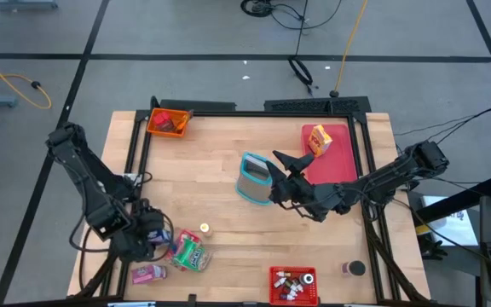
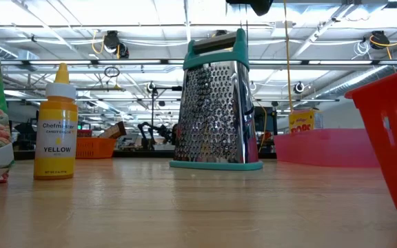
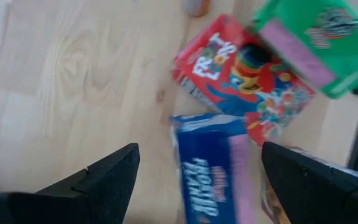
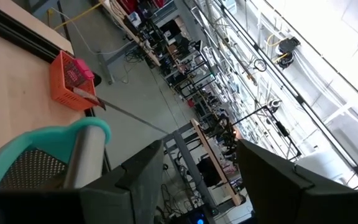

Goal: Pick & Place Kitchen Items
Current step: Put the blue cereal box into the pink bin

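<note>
Hovering with fingers spread, your left gripper has the blue packet between them; right gripper, parted, beside the grater.

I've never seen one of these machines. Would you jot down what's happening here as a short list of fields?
Surface: wooden table
Left gripper: open, over the snack packets at the table's near left
Below it: blue packet, red cereal packet, green packet
Right gripper: at the grater's top; whether it grips it I cannot tell
Grater: upright, mid-table
Yellow bottle: upright, untouched
Pink tray: holds an orange box
Red bin: small bottles inside
</note>
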### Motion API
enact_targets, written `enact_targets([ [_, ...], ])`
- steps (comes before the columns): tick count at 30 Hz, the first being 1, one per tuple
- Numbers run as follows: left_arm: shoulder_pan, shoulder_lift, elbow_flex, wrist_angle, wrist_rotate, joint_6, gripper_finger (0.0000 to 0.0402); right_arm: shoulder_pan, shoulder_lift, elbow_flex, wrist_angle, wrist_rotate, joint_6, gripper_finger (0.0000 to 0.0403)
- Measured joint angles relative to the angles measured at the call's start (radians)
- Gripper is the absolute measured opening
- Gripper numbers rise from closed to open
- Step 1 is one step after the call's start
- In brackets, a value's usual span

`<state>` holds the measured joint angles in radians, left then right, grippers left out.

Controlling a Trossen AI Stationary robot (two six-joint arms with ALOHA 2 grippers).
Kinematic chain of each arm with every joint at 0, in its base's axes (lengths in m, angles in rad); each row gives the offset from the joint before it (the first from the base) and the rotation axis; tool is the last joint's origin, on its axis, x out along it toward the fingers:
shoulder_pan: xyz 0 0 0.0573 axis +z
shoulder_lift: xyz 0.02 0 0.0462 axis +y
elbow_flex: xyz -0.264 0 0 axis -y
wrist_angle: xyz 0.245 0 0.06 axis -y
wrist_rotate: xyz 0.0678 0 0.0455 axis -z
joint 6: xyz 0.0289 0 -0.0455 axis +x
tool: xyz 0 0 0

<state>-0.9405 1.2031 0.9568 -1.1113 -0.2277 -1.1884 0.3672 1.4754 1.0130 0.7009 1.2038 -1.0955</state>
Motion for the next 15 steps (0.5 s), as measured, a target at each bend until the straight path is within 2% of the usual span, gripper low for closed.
enact_targets([
  [3,0.000,0.000,-0.027,0.011,0.003,-0.060,0.0342,0.000,0.000,0.000,-0.001,0.000,0.002,0.0196],
  [8,0.000,0.001,-0.064,0.016,0.077,-0.142,0.0342,0.000,0.000,0.000,-0.002,0.000,0.002,0.0196],
  [15,0.000,0.001,-0.072,0.019,0.070,-0.215,0.0342,0.000,0.000,0.000,-0.002,0.000,0.002,0.0196],
])
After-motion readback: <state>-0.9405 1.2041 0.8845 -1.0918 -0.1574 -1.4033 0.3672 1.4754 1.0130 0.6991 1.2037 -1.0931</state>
